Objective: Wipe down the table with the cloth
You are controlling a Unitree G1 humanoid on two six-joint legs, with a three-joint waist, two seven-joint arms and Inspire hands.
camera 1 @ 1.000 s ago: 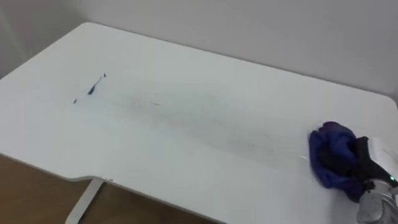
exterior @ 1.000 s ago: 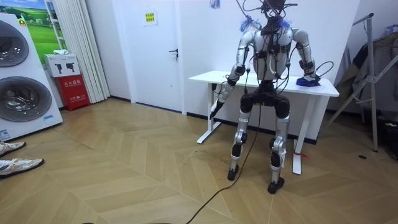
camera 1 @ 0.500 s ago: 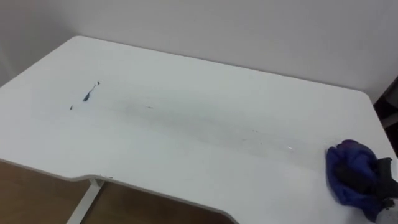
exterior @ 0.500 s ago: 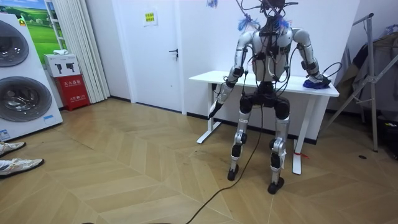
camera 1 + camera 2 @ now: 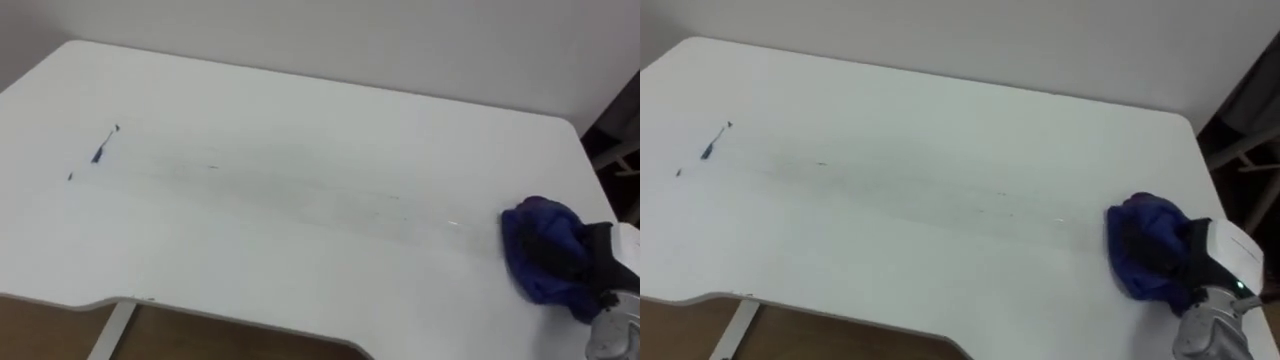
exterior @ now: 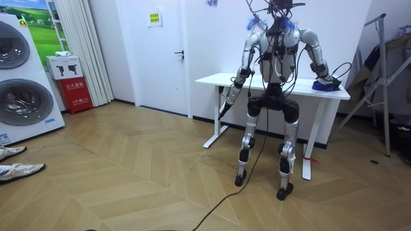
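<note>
**Worktop.** The white worktop [image 5: 300, 110] carries a faint grey streak [image 5: 300, 185]. It runs from near the left edge toward the right edge, through the middle. The robot stands at the front edge.

**Cloth.** The blue cloth [image 5: 540, 250] lies bunched at the right edge, near the front right corner, just past the streak's right end.

**Hands.** The right hand [image 5: 1215, 262] lies on the cloth from the right edge side. Whether it clutches the cloth or presses it flat cannot be told. The left hand [image 6: 224, 109] hangs by the front left corner, below the worktop; it is open.

**Marks.** A short dark ink mark [image 5: 100, 150] sits near the left edge, with a small speck [image 5: 70, 177] just beside it. Both are well apart from the cloth.

**Procedure (judgement).**
1. Keep the palm bearing down, so that the cloth drags flat and does not roll out from under the hand.
2. Sweep from the right edge toward the left edge along the streak.
3. Carry the stroke through to the ink mark. This is likely a long reach for the right arm, and the body may need to shift toward the left edge.
4. Keep the cloth clear of the front edge so that it does not slip off.
</note>
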